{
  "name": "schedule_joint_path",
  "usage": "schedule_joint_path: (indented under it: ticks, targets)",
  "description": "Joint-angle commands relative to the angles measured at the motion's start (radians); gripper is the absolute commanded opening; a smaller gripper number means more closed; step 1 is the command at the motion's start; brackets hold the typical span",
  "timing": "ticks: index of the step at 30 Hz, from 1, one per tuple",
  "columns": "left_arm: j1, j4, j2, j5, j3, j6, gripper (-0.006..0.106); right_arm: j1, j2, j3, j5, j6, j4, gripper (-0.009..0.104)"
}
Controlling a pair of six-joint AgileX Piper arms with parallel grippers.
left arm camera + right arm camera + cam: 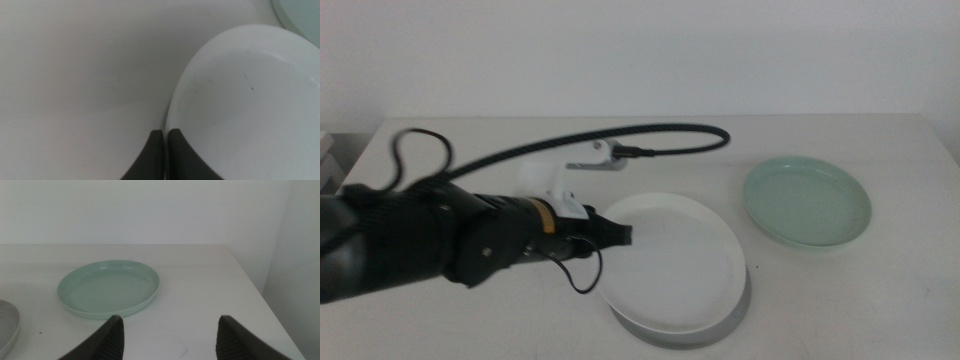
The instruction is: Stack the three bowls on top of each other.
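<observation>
**Three Bowls, Left Gripper Clamped on White Rim**

Three bowls were counted: one white bowl (672,262), one grey bowl (740,312) and one green bowl (807,201). The white bowl was seen tilted over the grey bowl, near the front edge of the table (880,300). The green bowl was set well apart, to the right, with bare table around it. The left gripper (166,134) was pinched on the white bowl's left rim, jaws almost together. The right gripper (170,330) was held spread wide, touching nothing, short of the green bowl.
</observation>
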Motion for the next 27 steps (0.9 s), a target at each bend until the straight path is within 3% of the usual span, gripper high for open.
schedule_joint_path:
  ticks: [1,8,11,14,19,20,23,27]
  targets:
    - [-0.021,-0.007,0.003,-0.107,-0.022,-0.038,0.000,-0.006,-0.027,-0.007,-0.077,-0.007,-0.014,0.048]
    - [-0.027,0.000,0.083,-0.172,-0.022,-0.077,0.002,-0.006,-0.027,-0.007,-0.077,-0.007,-0.014,0.048]
    - [-0.027,0.000,0.082,-0.180,-0.022,-0.070,0.014,-0.006,-0.027,-0.007,-0.077,-0.007,-0.014,0.048]
    - [-0.027,0.009,0.069,-0.174,-0.022,-0.070,0.038,-0.006,-0.027,-0.007,-0.077,-0.007,-0.014,0.048]
    - [-0.026,0.086,-0.045,-0.057,-0.022,-0.061,0.098,-0.006,-0.027,-0.007,-0.077,-0.007,-0.014,0.048]
    - [-0.025,0.104,-0.078,-0.034,-0.022,-0.052,0.105,-0.006,-0.027,-0.007,-0.077,-0.007,-0.014,0.048]
    - [-0.026,0.144,-0.239,0.063,-0.022,0.000,0.105,-0.006,-0.027,-0.007,-0.077,-0.007,-0.014,0.048]
    - [-0.026,0.136,-0.493,0.232,-0.022,0.162,0.105,-0.006,-0.027,-0.007,-0.077,-0.007,-0.014,0.048]
